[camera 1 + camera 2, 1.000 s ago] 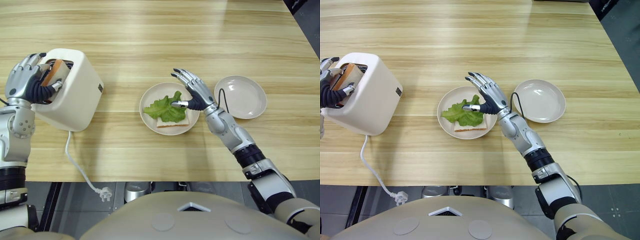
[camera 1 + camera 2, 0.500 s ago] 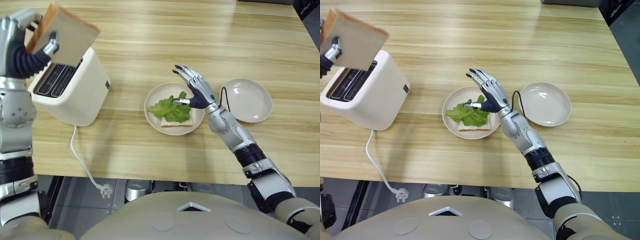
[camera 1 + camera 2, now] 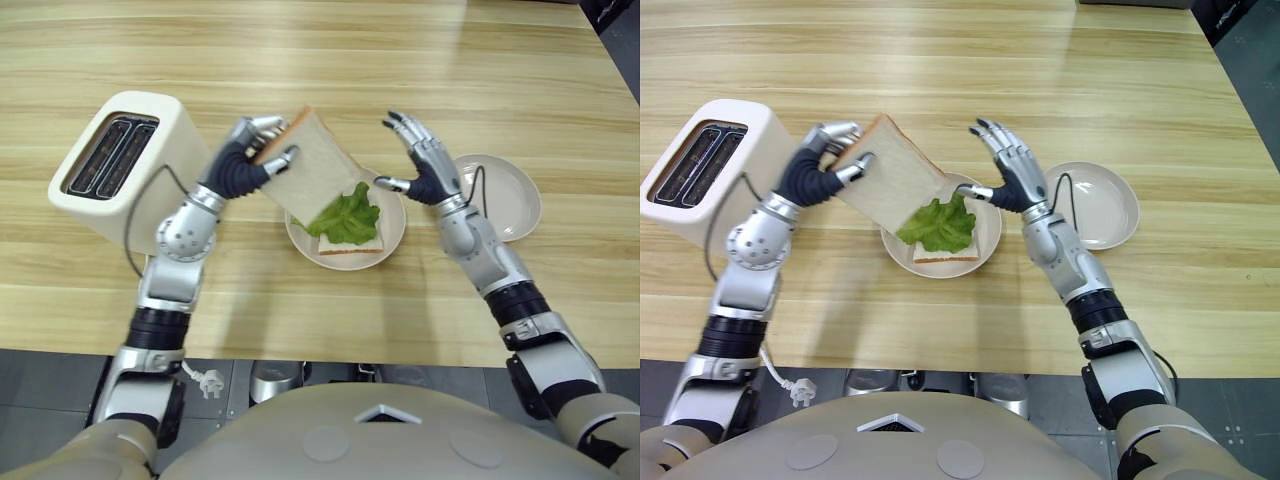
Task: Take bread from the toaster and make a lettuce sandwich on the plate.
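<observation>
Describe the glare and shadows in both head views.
Left eye view: a pale sheen lies across the far table; the toaster casts only a soft, faint shadow. Right eye view: the same sheen on the far wood, a mild glint inside the empty plate, no hard shadow under the bread.

left hand (image 3: 243, 163): you've brought it up out of the toaster (image 3: 120, 170) and across the table to the plate's (image 3: 394, 236) left rim, gripping the bread slice (image 3: 315, 170).
bread slice: now out of the toaster, held tilted over the plate's left edge, its lower corner above the lettuce (image 3: 348, 218).
toaster: the slot that held the slice now looks empty.
right hand (image 3: 427, 170): your thumb has come off the lettuce. The hand is raised over the plate's right rim, fingers spread.
view: your head camera has shifted.
</observation>
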